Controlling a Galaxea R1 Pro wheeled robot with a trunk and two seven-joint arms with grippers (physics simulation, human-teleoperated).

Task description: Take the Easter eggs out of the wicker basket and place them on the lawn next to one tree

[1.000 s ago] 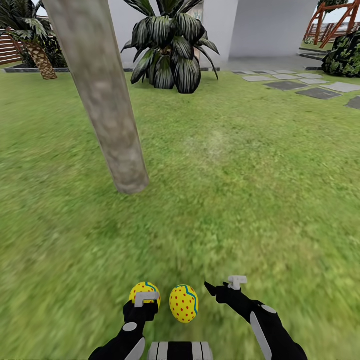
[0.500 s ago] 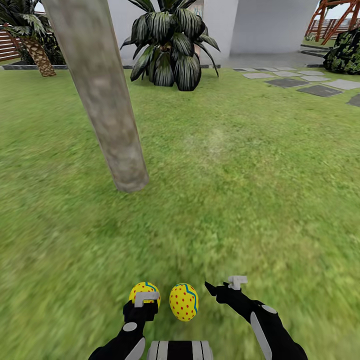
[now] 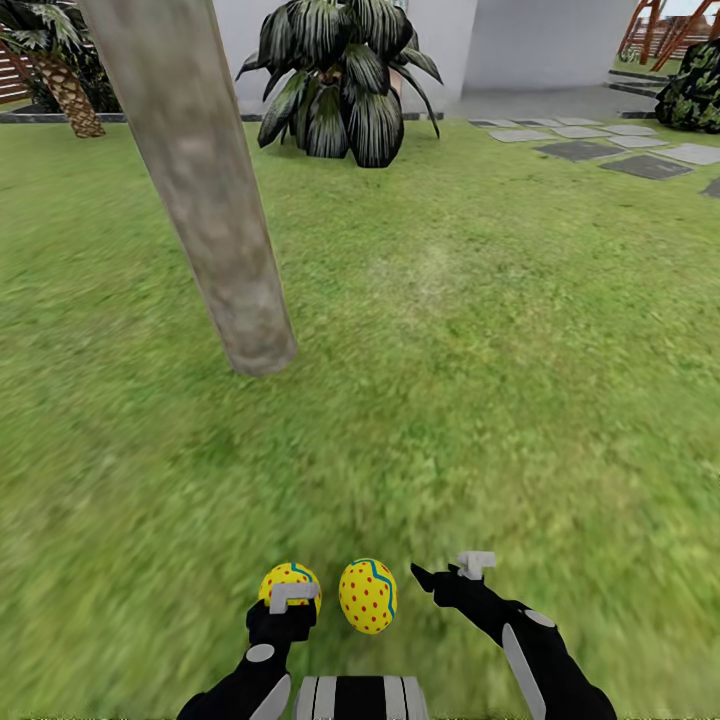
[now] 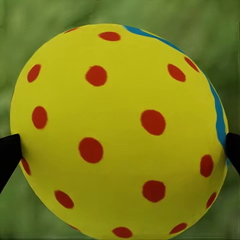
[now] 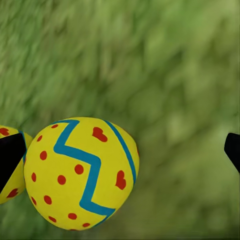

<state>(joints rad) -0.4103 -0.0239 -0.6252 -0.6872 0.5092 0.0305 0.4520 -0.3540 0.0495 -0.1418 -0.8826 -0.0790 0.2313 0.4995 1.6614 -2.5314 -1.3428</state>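
Easter eggs are showing low in our head view: one egg is being pinched between the tips of our left gripper, and in the left wrist view that egg is sitting squarely between the two dark fingertips. A second egg is lying on the lawn just beside it (between both arms). Our right gripper is standing spread wide, holding nothing. The tree is rising ahead to the left.
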